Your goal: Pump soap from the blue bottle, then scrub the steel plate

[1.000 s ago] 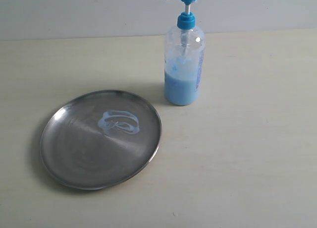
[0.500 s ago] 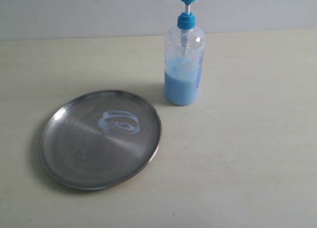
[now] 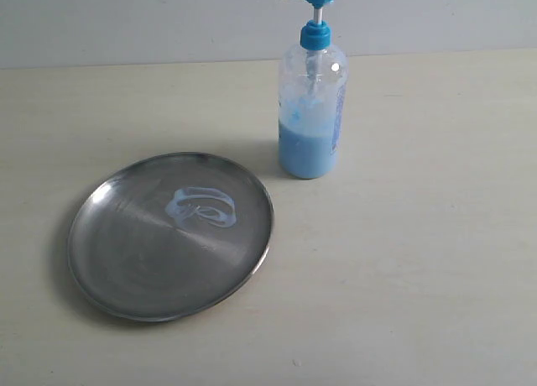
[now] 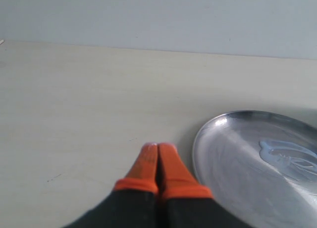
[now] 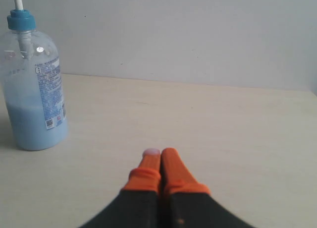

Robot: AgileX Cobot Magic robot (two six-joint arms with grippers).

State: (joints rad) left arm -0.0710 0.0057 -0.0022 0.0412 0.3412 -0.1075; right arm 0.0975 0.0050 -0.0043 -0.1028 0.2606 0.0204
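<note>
Two grippers pressed shut and empty; plate and bottle stand apart on an open table.
Bare table (image 3: 419,277) spreads wide to the right of the steel plate (image 3: 143,264) and in front of the blue bottle (image 3: 310,109), which stands upright near the plate's far rim without touching it, close to the wall (image 3: 168,21). A smear of soap (image 3: 201,206) lies on the plate. The left gripper (image 4: 157,149), near the plate's edge, and the right gripper (image 5: 159,152), well apart from the bottle, each have their orange fingers clenched tip to tip, grasping nothing.
</note>
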